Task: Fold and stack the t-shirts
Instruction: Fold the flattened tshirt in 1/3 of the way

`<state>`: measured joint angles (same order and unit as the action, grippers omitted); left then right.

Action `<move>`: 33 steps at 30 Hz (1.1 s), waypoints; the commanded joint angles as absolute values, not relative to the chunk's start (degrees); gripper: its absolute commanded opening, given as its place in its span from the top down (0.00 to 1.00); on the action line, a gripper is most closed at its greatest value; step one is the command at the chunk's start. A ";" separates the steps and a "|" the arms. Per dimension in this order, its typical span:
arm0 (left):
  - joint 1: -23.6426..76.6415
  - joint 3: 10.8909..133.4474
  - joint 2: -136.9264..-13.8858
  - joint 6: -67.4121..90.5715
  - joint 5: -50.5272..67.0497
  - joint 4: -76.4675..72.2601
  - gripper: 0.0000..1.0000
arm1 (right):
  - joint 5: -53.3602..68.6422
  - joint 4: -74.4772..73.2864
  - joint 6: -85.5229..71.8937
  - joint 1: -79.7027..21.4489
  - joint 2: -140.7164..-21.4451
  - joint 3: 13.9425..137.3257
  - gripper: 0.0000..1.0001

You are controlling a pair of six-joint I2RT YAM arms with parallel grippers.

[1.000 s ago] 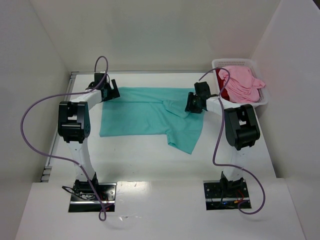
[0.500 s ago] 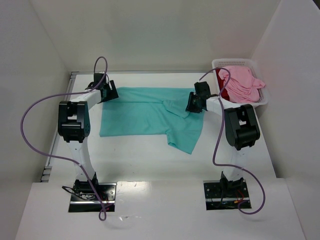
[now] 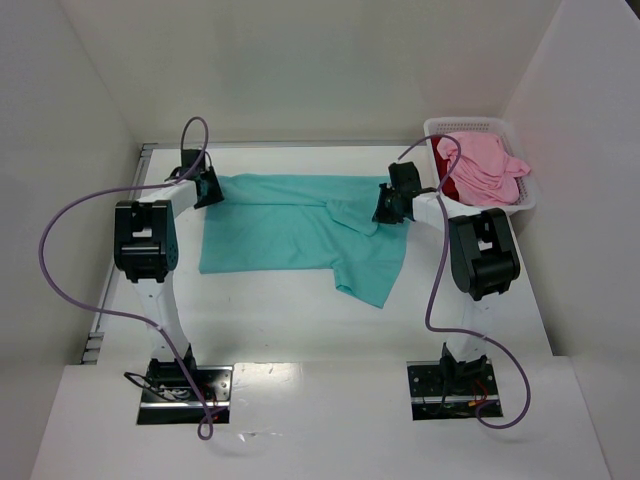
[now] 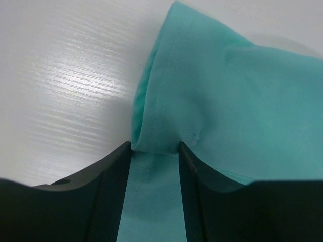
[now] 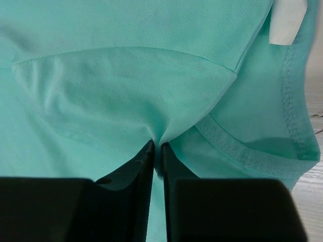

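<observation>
The left hand (image 4: 155, 146) sits at the far-left corner of the teal shirt (image 3: 280, 225); its fingers stand partly apart with a bunched fold of hem filling the gap and touching both inner faces; whether they truly bite I cannot tell. The right hand (image 5: 157, 143) is nearly closed, a thin pinch of teal cloth caught between its tips just beside the collar seam, with a white label off to one side.

Outward from the hands, the shirt lies spread on the surface (image 3: 270, 300), its long axis running left to right between the two arms, hem to the left and neck to the right; a loose flap trails toward the near right. Each hand has the end on its own side, so neither is the nearer overall; the body of the cloth lies nearward from both, which I judge is the way a fold would have to go.

Far right, well apart from this, the basket (image 3: 430, 127) holds the pink shirt (image 3: 485, 165) heaped over the red shirt (image 3: 450, 188); neither is folded yet.
</observation>
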<state>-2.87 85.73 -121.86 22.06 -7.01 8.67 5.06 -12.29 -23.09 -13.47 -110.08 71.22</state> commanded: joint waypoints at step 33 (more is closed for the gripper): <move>-2.90 84.81 -118.92 20.21 -7.29 8.26 0.75 | -0.45 -12.13 -22.86 -10.46 -107.14 72.16 0.92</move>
